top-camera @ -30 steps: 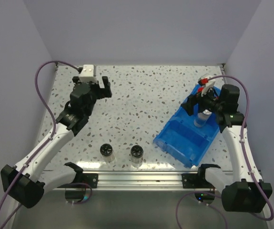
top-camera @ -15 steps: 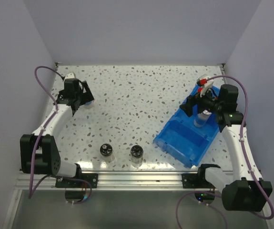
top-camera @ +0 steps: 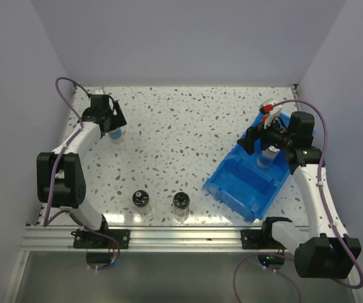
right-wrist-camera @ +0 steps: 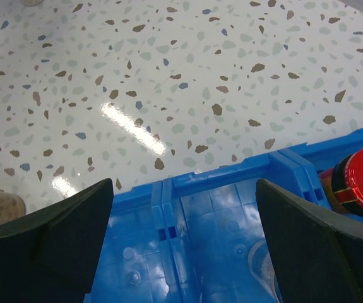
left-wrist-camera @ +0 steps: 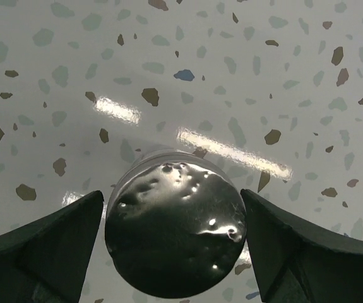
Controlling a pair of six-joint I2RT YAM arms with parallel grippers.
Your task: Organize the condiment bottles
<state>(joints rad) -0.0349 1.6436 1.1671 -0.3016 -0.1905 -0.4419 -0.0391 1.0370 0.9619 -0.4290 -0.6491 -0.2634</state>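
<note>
Speckled table (top-camera: 187,120), left fingers (left-wrist-camera: 42,252) flanking silver-capped jar (left-wrist-camera: 175,227) far left, grip unclear, right fingers (right-wrist-camera: 42,233) wide over blue bin (right-wrist-camera: 219,252)

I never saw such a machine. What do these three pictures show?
Two robot arms are bolted to a speckled table. One picture looks down from above; the other two come from a camera on each wrist. The left end effector has a clear jar with a silver cap between its fingers; whether it grips, I cannot tell. The right end effector hangs open and empty over a blue plastic divided bin holding a dark red-capped jar. Two clear jars with black shaker lids stand near the arms' bases.
</note>
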